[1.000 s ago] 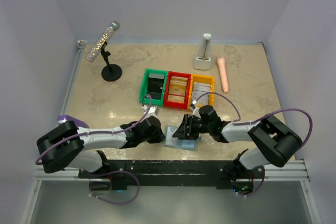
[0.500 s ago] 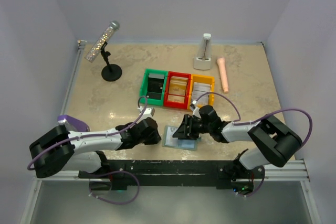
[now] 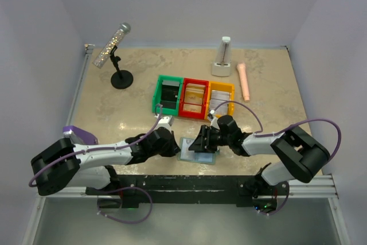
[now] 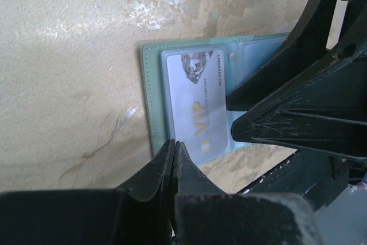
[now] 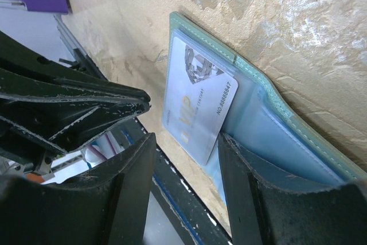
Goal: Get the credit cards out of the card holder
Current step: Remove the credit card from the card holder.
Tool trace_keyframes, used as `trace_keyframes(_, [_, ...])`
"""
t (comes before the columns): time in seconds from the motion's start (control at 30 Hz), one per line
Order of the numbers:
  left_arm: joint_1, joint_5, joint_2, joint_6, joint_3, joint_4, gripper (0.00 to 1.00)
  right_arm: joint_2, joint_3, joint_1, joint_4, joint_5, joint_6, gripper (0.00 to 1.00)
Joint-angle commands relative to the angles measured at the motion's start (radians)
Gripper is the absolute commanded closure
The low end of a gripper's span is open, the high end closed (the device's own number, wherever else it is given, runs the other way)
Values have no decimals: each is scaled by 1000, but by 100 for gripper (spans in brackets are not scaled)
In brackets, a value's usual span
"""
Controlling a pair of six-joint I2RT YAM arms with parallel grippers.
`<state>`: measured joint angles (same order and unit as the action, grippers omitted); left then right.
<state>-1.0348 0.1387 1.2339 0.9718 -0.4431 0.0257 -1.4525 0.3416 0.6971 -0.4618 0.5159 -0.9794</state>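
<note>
The left gripper [image 4: 174, 144] has its fingers pressed tight together. The tips sit at the near edge of the card holder [image 4: 150, 96], right by a corner of the credit card [image 4: 198, 107]. Nothing shows between them, and I cannot tell whether they touch the card.

The silvery card, marked VIP, lies on the holder's left pale blue panel, still in its pocket. The holder lies open and flat, green border outward, close to the table's near edge.

The right gripper [image 5: 184, 139] comes in from the other side with its fingers about half spread. One finger [image 5: 241, 164] is over the blue panel, the other is out past the holder's near edge, and the card shows in the gap between them. It grips nothing.

The table [image 3: 114, 101] is a beige marbled surface with a black rail [image 3: 189, 182] along its front. Behind the holder stand three joined bins: green [image 3: 170, 94], red [image 3: 194, 97] and yellow [image 3: 221, 94]. Farther back are a glittery microphone [image 3: 113, 44] on a black stand, a pale upright object [image 3: 222, 58] and a pink cylinder [image 3: 244, 81]. Plain lavender walls [image 3: 189, 4] close in the table on three sides.
</note>
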Motion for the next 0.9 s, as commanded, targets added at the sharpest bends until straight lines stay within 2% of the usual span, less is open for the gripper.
trace_keyframes(0.0, [-2,-25,12,-30,0,68,100,-11,2,-5,-3,-7,12,47])
trace_keyframes(0.27, [-2,-44,64,-31,-2,100,100,-17,2,-7,-6,-5,10,48])
trace_keyframes(0.87, [-4,-8,147,16,-2,37,100,29,-12,-7,-5,-7,4,48])
